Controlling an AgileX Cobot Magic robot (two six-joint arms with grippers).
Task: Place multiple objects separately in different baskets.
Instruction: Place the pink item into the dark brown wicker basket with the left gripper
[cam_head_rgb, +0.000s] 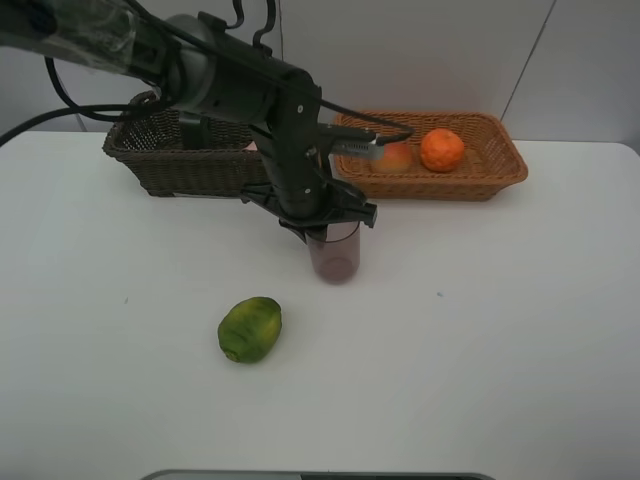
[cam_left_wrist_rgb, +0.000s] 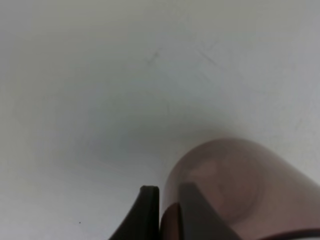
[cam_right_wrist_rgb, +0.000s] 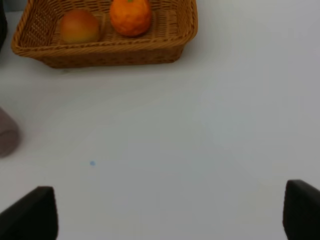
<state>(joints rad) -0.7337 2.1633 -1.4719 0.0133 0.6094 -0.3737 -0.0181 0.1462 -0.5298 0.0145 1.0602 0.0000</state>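
The purple cup (cam_head_rgb: 334, 252) stands upright on the white table (cam_head_rgb: 500, 330). The left gripper (cam_left_wrist_rgb: 169, 190) is clamped on its rim, one finger inside and one outside. Behind the cup sit the dark basket (cam_head_rgb: 190, 172) and the tan basket (cam_head_rgb: 500, 175), which holds the orange (cam_head_rgb: 442, 150) and the red-yellow fruit (cam_head_rgb: 396, 156). The green fruit (cam_head_rgb: 250, 328) lies on the table on the cup's near side. The right gripper (cam_right_wrist_rgb: 170, 189) hangs spread wide and grips nothing.
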